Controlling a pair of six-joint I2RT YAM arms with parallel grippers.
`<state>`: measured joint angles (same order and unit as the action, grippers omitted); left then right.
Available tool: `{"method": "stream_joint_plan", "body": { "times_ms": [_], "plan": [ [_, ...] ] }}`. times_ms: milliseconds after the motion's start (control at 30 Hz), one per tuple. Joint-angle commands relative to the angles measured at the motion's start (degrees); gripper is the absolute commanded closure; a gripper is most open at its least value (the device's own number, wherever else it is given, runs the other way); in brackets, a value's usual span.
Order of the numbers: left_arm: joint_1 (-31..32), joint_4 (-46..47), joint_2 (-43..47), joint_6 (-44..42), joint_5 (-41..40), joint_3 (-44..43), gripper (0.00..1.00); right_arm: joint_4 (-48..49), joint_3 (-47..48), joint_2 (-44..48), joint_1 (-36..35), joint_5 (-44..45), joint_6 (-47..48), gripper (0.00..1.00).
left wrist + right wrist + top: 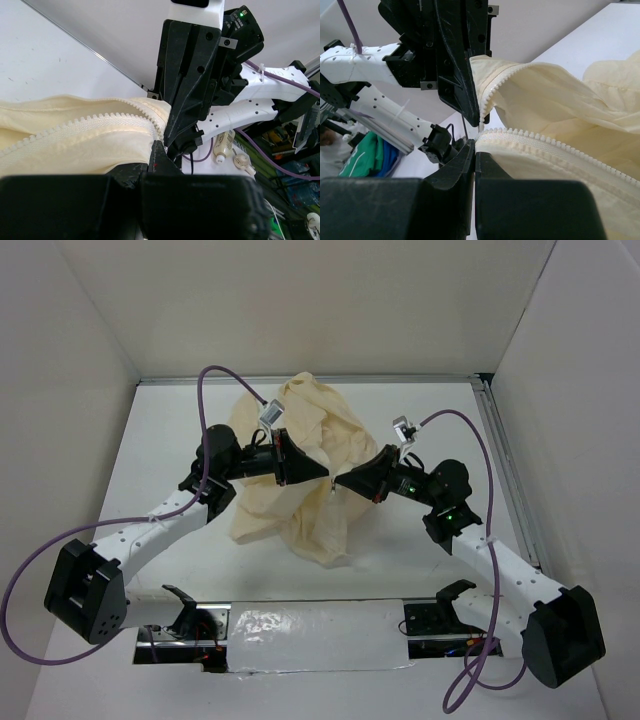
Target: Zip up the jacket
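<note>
The pale cream-yellow jacket (300, 470) lies crumpled at the middle of the white table, its front lifted where both grippers meet. My left gripper (322, 477) is shut on one zipper edge of the jacket (75, 135); its fingertips (157, 150) pinch the toothed tape. My right gripper (343, 481) faces it tip to tip and is shut on the other zipper edge (545, 145), its own tips (475, 146) closed at the tape's end. In the right wrist view the left gripper's fingers (457, 75) hold the upper toothed edge. The zipper slider is visible just below the gripper tips in the top external view.
White walls enclose the table on three sides. A metal rail (505, 470) runs along the right edge. Purple cables (205, 400) loop over both arms. A silver taped strip (315, 625) lies between the arm bases at the near edge.
</note>
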<state>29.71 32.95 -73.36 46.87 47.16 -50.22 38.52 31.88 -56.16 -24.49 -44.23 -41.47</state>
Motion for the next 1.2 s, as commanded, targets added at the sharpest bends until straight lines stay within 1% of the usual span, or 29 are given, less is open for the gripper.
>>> {"method": "stream_joint_plan", "body": {
  "times_ms": [0,300,567,900,1100,1167],
  "plan": [
    [0.3,2.6,1.5,-0.9,-1.4,0.4,1.0,1.5,2.8,1.4,-0.1,-0.8,0.3,1.0],
    [0.3,3.9,1.5,-0.4,0.7,0.8,1.0,-1.8,3.4,1.8,-0.4,2.1,2.2,1.0],
    [0.3,3.9,1.4,-0.1,0.8,0.6,1.0,-1.8,3.6,0.4,-0.4,1.2,2.4,1.0],
    [0.3,3.3,2.3,-1.0,0.0,0.1,1.0,-5.1,2.9,1.3,-0.3,1.3,4.1,1.0],
    [0.3,3.2,3.0,-0.8,0.0,0.6,1.0,-4.3,2.8,1.5,-0.3,1.7,3.7,1.0],
    [0.2,3.1,3.1,-1.1,-0.4,0.6,1.0,-2.7,2.8,1.3,-0.2,1.5,2.9,1.0]
  ]
}}
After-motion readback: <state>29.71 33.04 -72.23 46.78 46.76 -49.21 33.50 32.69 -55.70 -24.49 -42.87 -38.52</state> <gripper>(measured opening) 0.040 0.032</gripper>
